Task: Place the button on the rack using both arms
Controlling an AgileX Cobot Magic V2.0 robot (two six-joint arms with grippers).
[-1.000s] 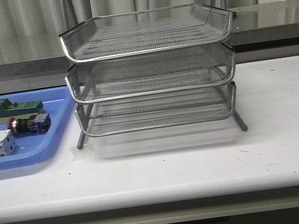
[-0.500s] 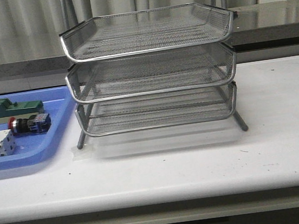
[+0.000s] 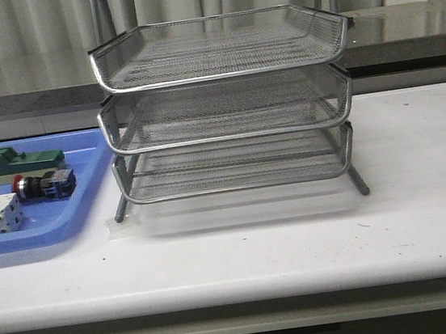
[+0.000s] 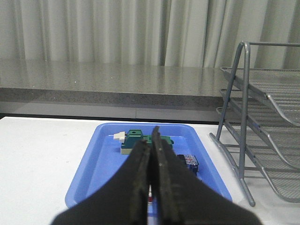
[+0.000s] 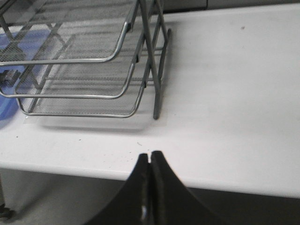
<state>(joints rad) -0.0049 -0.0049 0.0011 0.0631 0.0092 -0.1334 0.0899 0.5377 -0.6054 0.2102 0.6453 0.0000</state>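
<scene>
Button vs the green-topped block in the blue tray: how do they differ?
The button has a red cap, black body and blue rear; the green-topped block is green over cream. The button is smaller. The button lies nearer the front of the blue tray, the block behind it. Both rest untouched in that tray.

Button (image 4: 190, 164) mostly hidden behind left gripper (image 4: 153, 140); blue tray (image 3: 88, 192) cut off, seemingly at frame's left edge.

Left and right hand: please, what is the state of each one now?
Left hand: closed, holding nothing, in front of the flat blue plastic tray.
Right hand: closed, holding nothing, near the white table's front edge.
</scene>
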